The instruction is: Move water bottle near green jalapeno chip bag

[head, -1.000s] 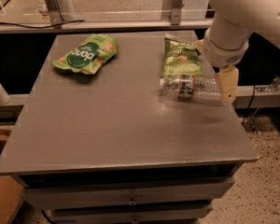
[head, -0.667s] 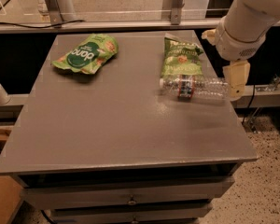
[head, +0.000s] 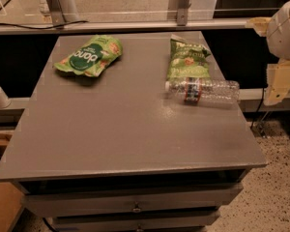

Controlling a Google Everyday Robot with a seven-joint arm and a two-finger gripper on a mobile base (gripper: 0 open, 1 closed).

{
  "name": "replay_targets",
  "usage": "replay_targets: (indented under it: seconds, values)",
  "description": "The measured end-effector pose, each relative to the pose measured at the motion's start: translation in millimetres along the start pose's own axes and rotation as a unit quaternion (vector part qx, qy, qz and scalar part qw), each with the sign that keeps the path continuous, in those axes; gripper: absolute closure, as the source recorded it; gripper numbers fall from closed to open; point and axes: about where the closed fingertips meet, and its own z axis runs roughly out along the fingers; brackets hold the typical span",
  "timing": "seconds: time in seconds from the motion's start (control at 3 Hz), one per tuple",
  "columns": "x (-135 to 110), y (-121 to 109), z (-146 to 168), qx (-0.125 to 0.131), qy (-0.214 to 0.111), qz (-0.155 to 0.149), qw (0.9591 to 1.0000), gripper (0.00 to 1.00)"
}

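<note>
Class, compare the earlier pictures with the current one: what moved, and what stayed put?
The gripper has drawn away from the water bottle toward the view's right side, beyond the table edge. The bottle stays on its side against the green jalapeno chip bag; the brighter green bag is unmoved.

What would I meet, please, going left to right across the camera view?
A bright green bag with round dark logo → water bottle, lying on its side → gripper, beyond the table's right edge. The green jalapeno chip bag overlaps the bottle's span, so it is left out.
</note>
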Motion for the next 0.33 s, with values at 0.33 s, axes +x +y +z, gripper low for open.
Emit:
replay_targets:
  seconds: [0.33]
  values:
    - [0.0,0.0,0.0,0.000,0.000,0.000,1.0000,0.00]
